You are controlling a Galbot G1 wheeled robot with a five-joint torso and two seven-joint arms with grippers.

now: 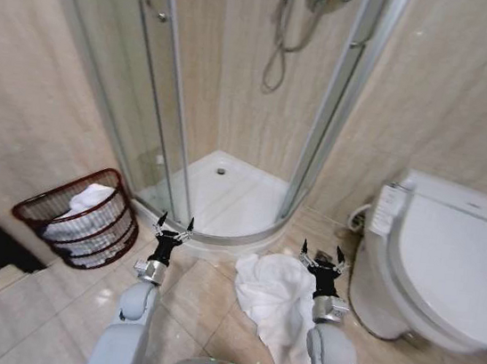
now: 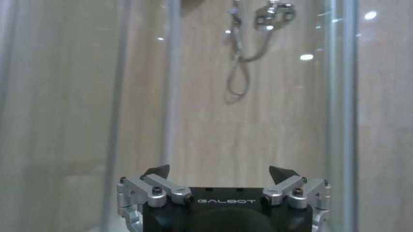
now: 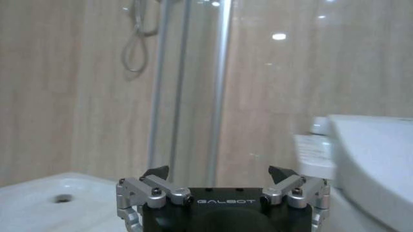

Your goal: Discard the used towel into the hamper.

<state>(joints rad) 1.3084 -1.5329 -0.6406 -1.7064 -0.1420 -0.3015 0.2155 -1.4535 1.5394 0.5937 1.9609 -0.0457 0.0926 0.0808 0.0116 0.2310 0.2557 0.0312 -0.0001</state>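
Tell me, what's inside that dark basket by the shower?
White cloth, probably towels, fills the hamper and shows through its open sides. Whatever lies beneath that cloth is covered. Another white towel lies on the floor.

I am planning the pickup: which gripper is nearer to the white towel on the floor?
Right. The right gripper is open at the towel's upper edge; the left gripper, also open, is off to its left, toward the hamper.

The shower stall stands straight ahead in the corner, its tray on the floor. The hamper sits to the left against the wall, holding what looks like cloth. The toilet stands to the right. The towel lies on the floor before the tray, between hamper and toilet. The left pincer hangs between hamper and towel; the right pincer is over the towel's right edge.
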